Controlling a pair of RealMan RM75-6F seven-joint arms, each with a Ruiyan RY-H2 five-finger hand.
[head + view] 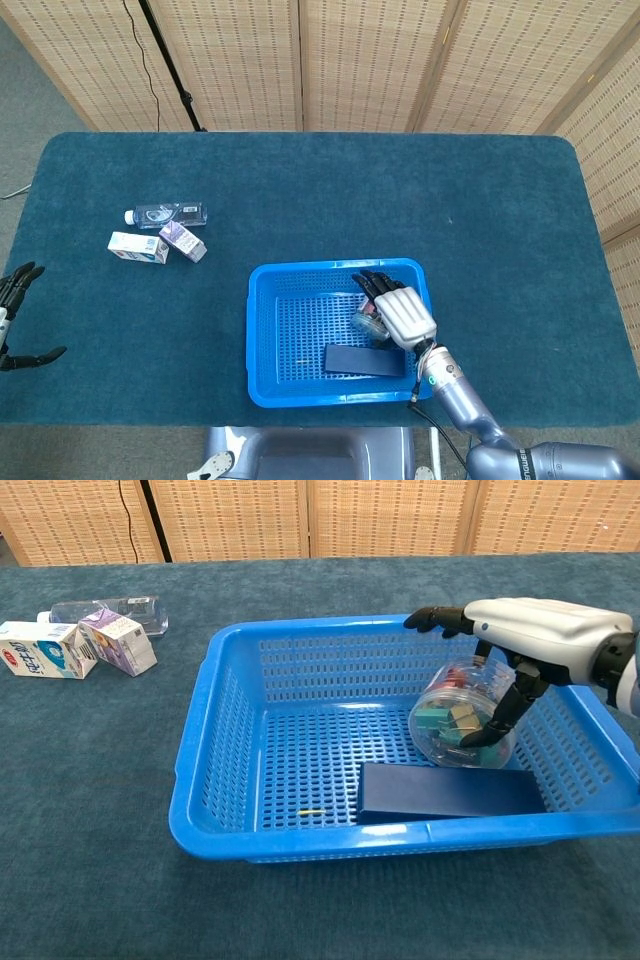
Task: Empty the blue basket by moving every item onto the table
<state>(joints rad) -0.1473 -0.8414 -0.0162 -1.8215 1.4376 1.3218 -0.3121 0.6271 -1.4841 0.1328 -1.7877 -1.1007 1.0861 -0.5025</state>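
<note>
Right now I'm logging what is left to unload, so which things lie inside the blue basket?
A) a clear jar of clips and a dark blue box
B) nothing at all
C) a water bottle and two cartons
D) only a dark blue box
A: the clear jar of clips and the dark blue box both lie inside the blue basket, with the right hand over the jar.

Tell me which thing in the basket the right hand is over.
The clear round jar of coloured clips: the right hand arches over it, thumb against its front. The dark blue box lies flat nearer the blue basket front, untouched.
</note>
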